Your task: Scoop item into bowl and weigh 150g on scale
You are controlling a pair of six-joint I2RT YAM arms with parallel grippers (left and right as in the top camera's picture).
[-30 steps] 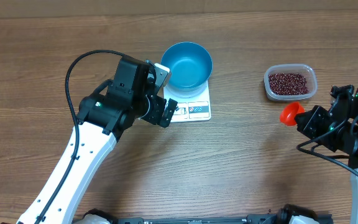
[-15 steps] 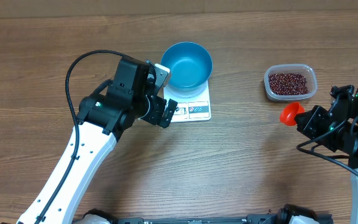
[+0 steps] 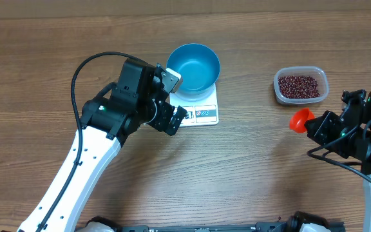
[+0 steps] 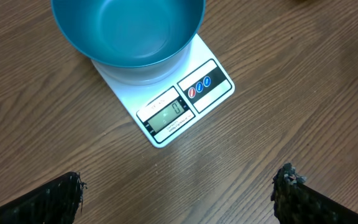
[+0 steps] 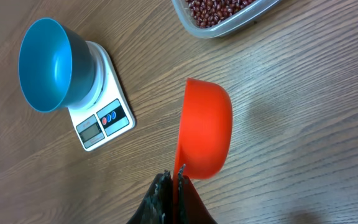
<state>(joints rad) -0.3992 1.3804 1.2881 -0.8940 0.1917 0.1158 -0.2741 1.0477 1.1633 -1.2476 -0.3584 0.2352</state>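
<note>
Left pincer edged toward scale, jaws wide, empty; bowl on scale. Right pincer clenched on scoop handle, near beans in tub.

- Open table lies at 3 o'clock of the scale, as far as the orange scoop
- The left gripper, jaws wide, crowds the bowl at 8 o'clock
- The bean tub blocks 12 o'clock of the scoop
</note>
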